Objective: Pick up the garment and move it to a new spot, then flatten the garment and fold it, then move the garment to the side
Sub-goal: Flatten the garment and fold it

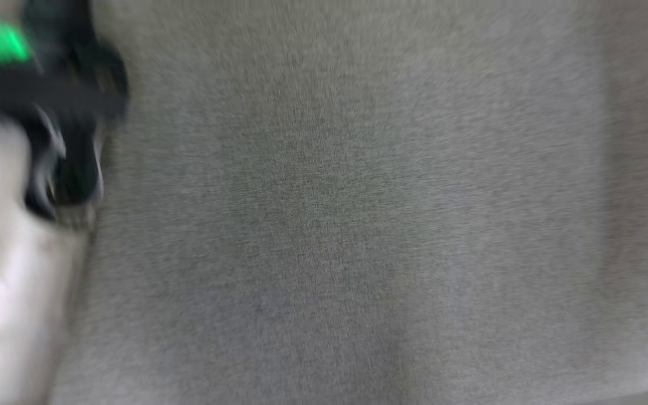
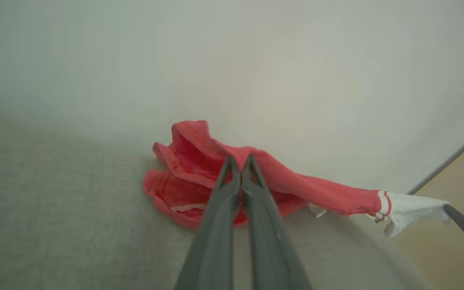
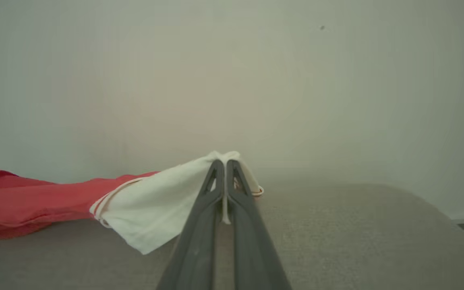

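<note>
Pinching the white end of the garment (image 3: 143, 209), right hand (image 3: 224, 163); closed left hand (image 2: 240, 159) at its red bunch.

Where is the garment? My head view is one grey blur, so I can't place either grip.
Observer: The left wrist view has the garment, red, bunched in the air at the tips of the shut left gripper.
Operator: Is the right gripper holding anything?
Observer: Yes. The right gripper is shut on the garment's white end.
Operator: Is the cloth loose between the arms?
Observer: No. In the left wrist view, a red band runs drawn out from the bunch to that white end.
</note>
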Robot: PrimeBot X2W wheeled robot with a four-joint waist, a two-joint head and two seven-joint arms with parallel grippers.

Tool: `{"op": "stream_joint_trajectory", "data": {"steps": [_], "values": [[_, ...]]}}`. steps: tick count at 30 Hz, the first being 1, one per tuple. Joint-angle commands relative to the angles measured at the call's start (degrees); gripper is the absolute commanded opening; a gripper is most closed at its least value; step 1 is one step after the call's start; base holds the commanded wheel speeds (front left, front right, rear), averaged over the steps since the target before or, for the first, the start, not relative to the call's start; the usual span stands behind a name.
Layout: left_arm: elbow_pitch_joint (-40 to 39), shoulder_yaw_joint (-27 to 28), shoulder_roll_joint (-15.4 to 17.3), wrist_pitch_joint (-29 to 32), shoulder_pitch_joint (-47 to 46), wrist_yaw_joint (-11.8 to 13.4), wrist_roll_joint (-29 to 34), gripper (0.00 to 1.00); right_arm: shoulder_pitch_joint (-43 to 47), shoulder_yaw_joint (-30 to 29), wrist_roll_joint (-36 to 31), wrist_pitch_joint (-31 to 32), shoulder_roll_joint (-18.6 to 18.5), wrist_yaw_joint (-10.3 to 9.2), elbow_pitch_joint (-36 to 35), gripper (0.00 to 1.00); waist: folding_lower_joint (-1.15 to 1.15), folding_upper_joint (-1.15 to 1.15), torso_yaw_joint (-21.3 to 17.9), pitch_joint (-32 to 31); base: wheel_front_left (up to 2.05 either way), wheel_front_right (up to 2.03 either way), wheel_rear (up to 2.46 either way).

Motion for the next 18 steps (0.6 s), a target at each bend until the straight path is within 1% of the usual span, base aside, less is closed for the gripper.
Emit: {"op": "stream_joint_trajectory", "data": {"steps": [1,4,6,8,11,15,16,18], "values": [[-0.69,-0.04,0.19,0.04,6.28,0.05,-1.70,0.00,7.16,-2.69,-0.02,3.23,1.52,0.03,-3.24,0.00,0.01,0.00,2.42,-10.54,0.00,0.00,0.00],[-1.87,0.27,-0.90,0.14,16.36,0.63,-4.25,0.00,18.07,-6.81,-0.62,8.33,5.20,0.03,-8.66,0.00,0.01,0.00,2.11,-14.76,0.00,0.00,0.00],[-2.16,-0.50,-1.76,0.44,22.70,0.81,-5.83,0.00,23.82,-9.55,-0.82,10.68,8.12,0.03,-11.66,0.00,0.01,0.00,1.98,-17.25,0.00,0.00,0.00],[-2.00,-0.75,-2.49,0.77,27.80,0.95,-7.51,0.00,28.72,-11.45,-1.06,12.69,11.28,0.03,-13.78,0.00,0.01,0.00,1.82,-19.34,0.00,0.00,0.00],[-1.31,-0.55,-3.36,0.61,33.63,1.43,-9.21,0.00,34.15,-13.49,-2.35,14.85,13.98,0.03,-15.83,0.00,0.01,0.00,1.58,-22.04,0.00,0.00,0.00],[-0.51,-0.85,-4.74,0.41,39.49,1.48,-10.17,0.00,40.85,-15.31,-3.96,18.45,16.11,0.03,-16.87,0.00,0.01,0.00,1.68,-25.84,0.00,0.00,0.00],[-0.51,-0.85,-4.74,0.41,39.49,1.48,-10.17,0.00,40.85,-15.31,-3.96,18.45,16.11,0.03,-16.87,0.00,0.01,0.00,1.68,-25.84,0.00,0.00,0.00],[-0.45,-0.91,-5.00,0.31,41.92,1.74,-9.89,0.00,43.84,-15.75,-4.48,20.47,16.70,0.03,-17.53,0.00,0.01,0.00,1.77,-27.69,0.00,0.00,0.00]]}}
